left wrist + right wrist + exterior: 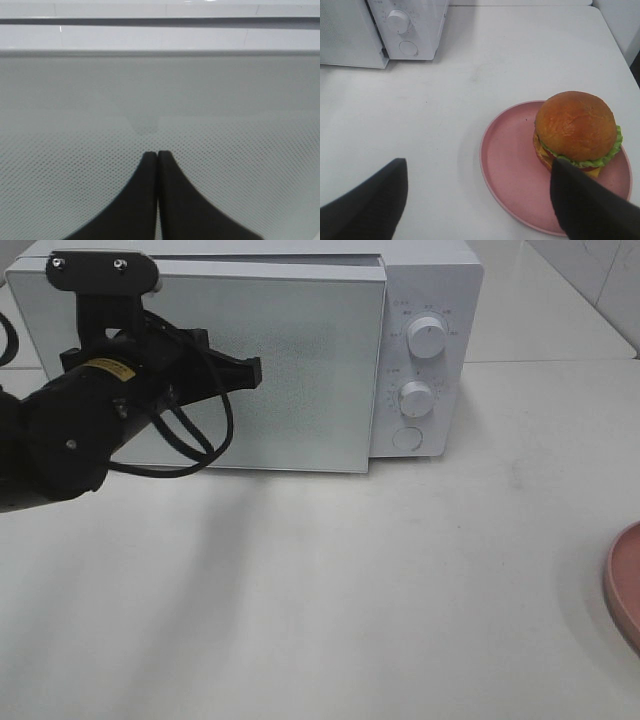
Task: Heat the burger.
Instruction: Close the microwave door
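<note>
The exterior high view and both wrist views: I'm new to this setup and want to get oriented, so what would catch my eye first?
The big white microwave at the back of the table, door slightly open, with the left gripper shut and its tips at the door's mesh window. Next, the burger, sitting toward one side of a pink plate off to the right on the table. The right gripper hangs open above the plate, holding nothing.

Glossy burger bun (576, 124), matt pink plate (507, 165)
</note>
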You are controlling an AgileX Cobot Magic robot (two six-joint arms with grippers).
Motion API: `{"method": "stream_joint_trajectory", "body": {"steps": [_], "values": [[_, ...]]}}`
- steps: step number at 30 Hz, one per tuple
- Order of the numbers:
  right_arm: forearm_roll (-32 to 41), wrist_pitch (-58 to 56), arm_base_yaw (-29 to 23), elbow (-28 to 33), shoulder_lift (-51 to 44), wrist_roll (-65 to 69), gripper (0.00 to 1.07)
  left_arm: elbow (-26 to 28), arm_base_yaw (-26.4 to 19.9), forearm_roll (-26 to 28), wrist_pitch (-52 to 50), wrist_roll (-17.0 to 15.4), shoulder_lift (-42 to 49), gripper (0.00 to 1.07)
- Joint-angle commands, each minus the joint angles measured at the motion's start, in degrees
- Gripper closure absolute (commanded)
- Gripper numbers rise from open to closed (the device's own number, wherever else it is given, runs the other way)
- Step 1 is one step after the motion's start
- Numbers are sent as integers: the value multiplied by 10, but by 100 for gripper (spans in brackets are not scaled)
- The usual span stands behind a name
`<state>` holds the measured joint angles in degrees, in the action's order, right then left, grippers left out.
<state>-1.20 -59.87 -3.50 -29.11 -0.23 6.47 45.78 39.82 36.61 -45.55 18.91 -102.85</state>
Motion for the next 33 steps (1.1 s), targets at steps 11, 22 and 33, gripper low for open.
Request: {"method": "stream_joint_trajectory", "body": {"steps": [11,22,33], "values": [[-1,4,3,1,-15,-5,32,121,3,9,39,18,-70,107],[-1,4,3,1,-15,-6,32,191,0,36,69,68,-104,107],[-1,4,3,1,-15,-6,32,117,3,34,134,83,-39,107]]}}
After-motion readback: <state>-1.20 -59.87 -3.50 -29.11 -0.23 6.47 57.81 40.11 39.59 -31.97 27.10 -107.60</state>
